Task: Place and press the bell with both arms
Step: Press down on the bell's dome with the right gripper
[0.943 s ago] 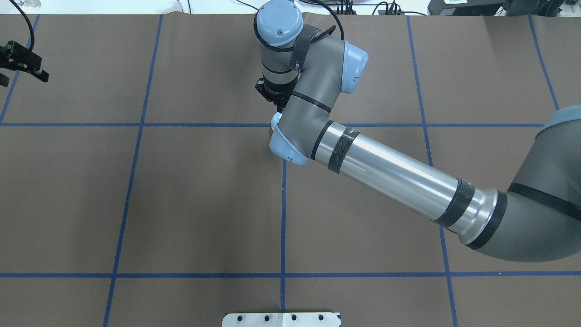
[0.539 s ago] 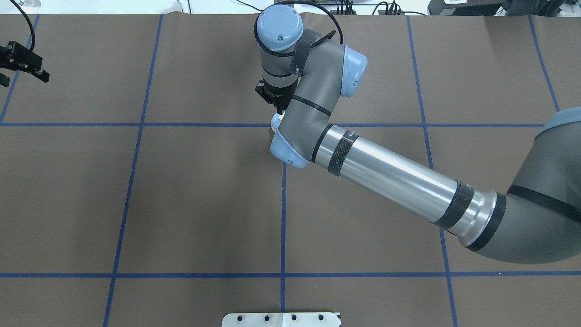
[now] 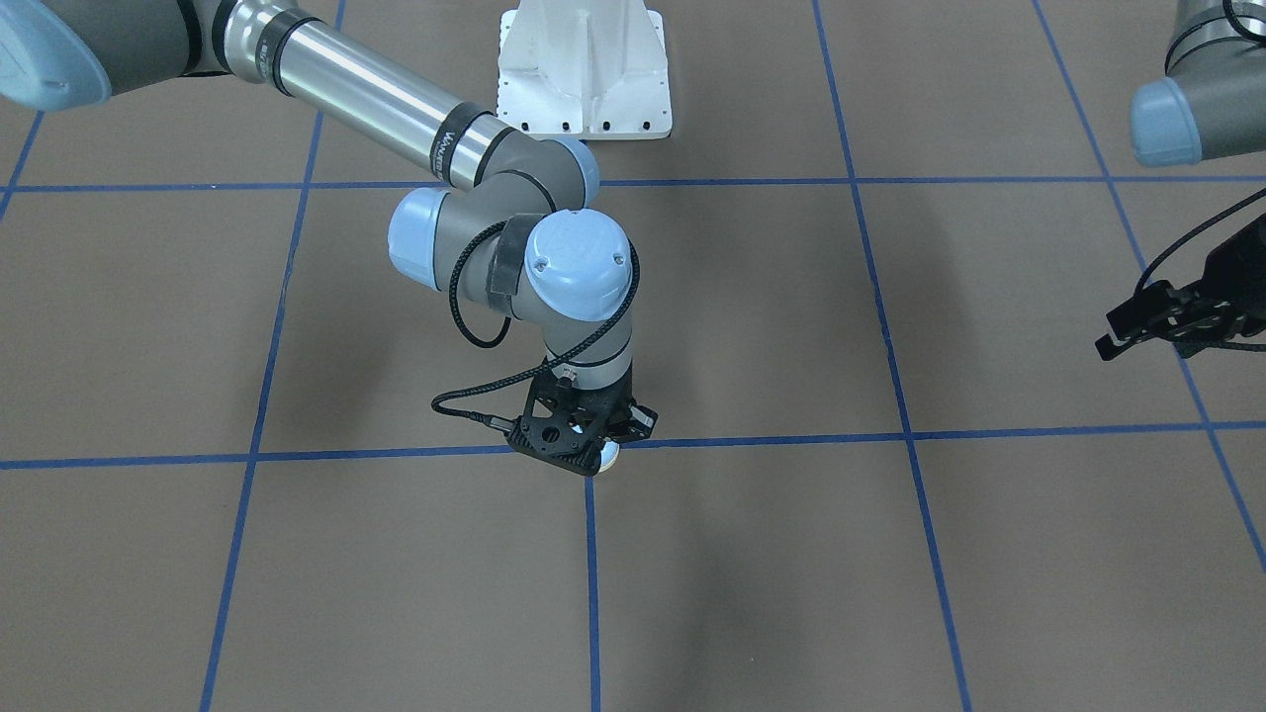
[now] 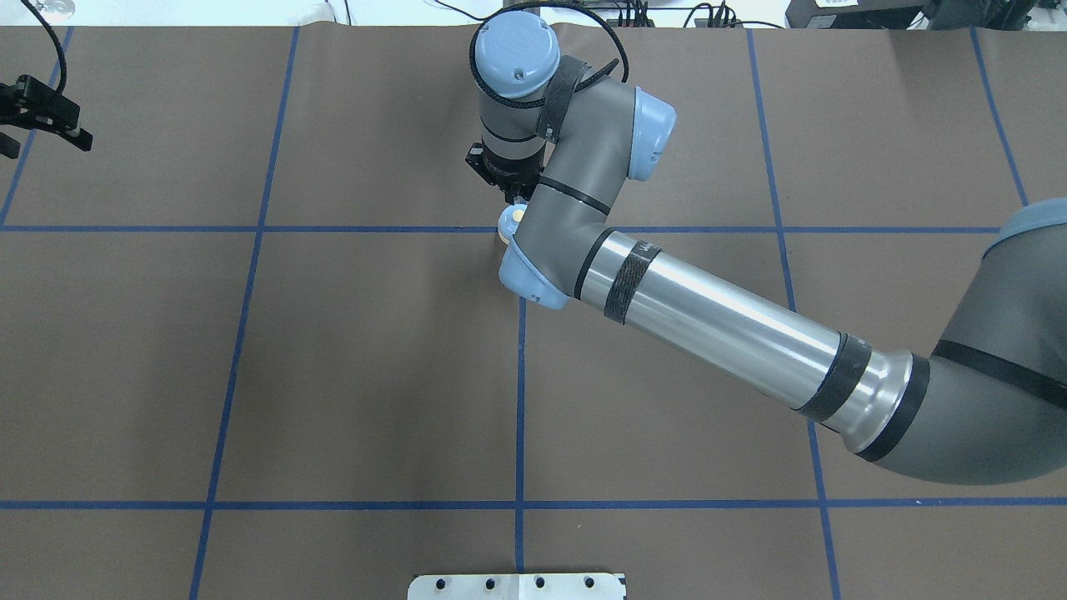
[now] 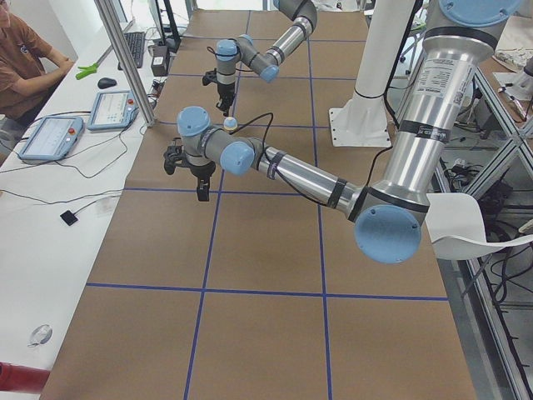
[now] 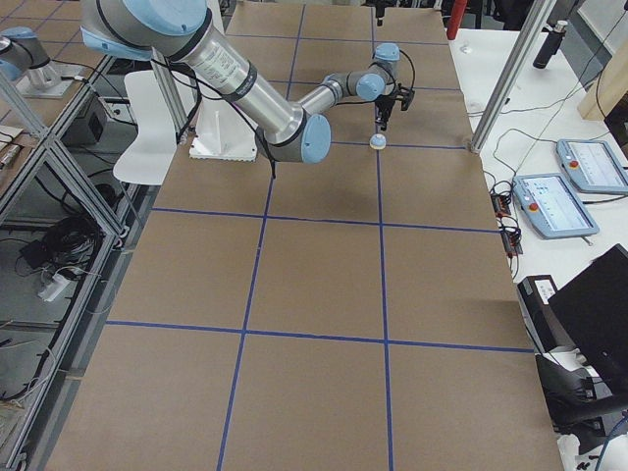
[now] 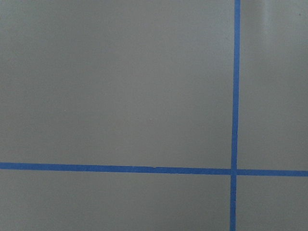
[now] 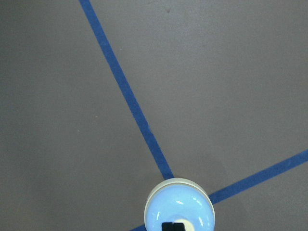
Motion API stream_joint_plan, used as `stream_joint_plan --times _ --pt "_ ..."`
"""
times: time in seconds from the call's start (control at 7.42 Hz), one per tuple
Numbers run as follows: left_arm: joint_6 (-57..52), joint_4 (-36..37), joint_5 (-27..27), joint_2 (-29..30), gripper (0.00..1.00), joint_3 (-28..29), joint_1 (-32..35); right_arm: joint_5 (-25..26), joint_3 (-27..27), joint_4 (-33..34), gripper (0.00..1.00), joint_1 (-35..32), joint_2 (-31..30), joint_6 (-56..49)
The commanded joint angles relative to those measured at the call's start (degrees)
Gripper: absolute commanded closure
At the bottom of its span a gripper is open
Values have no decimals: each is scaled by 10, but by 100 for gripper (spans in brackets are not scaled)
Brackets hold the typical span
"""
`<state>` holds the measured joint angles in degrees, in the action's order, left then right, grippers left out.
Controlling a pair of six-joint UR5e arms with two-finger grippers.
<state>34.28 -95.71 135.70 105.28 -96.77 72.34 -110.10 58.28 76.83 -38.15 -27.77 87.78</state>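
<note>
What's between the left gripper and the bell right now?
Only bare table crossed by blue tape lines, from the left gripper to the bell; the overhead view shows it.

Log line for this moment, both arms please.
right gripper: directly over bell, jaws look shut | bell: upright on mat where blue tape lines meet | left gripper: open, far aside, holding nothing

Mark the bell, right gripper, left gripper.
bell (image 8: pixel 179 204): right wrist view, blue dome.
right gripper (image 8: pixel 173 226): right wrist view, black fingertips at the bottom edge.
left gripper (image 3: pixel 1118 334): front-facing view, between its fingertips.
</note>
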Motion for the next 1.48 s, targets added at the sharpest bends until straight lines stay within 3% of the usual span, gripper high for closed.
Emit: stream_joint_plan --times 0.0,1.35 --pt "0 0 0 0 0 0 0 5 -2 -6 100 0 -5 -1" --pt "1 0 0 -1 0 0 0 7 -3 -12 100 10 -18 -1"
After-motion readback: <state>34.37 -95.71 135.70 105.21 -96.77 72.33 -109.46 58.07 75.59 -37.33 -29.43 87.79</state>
